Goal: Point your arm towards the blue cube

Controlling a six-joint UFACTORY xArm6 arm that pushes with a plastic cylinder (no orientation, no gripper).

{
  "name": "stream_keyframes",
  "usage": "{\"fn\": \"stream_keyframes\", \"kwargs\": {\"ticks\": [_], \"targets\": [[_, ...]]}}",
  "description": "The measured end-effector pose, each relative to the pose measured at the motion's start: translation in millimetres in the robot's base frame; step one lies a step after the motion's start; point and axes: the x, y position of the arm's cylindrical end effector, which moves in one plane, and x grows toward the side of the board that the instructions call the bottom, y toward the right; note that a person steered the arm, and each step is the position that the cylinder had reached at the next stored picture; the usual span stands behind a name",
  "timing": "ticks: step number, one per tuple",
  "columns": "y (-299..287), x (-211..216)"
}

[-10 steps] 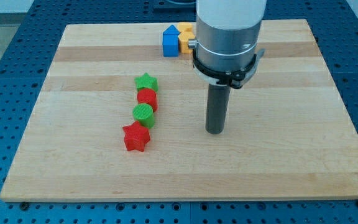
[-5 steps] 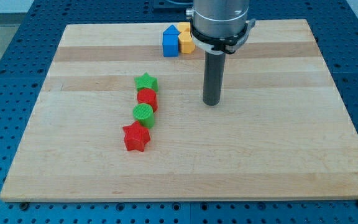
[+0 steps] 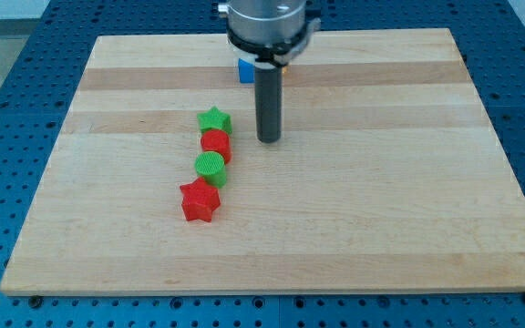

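Observation:
The blue cube sits near the view's top centre of the wooden board; only a small blue part shows, the rest is hidden behind my arm. My tip rests on the board below the blue cube, a clear gap away, and just right of the green star. The yellow blocks seen earlier beside the blue cube are hidden by the arm.
A column of blocks runs down left of my tip: the green star, a red cylinder, a green cylinder and a red star. The board lies on a blue perforated table.
My tip has moved toward the view's upper left, from the board's middle right to just right of the green star. The arm now covers most of the blue cube and the yellow blocks.

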Motion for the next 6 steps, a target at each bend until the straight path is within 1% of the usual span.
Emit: {"fn": "stream_keyframes", "kwargs": {"ticks": [1,3,4,5,6], "targets": [[-14,-39],[-43,-44],[-65,-71],[-82,-85],[-95,-114]]}}
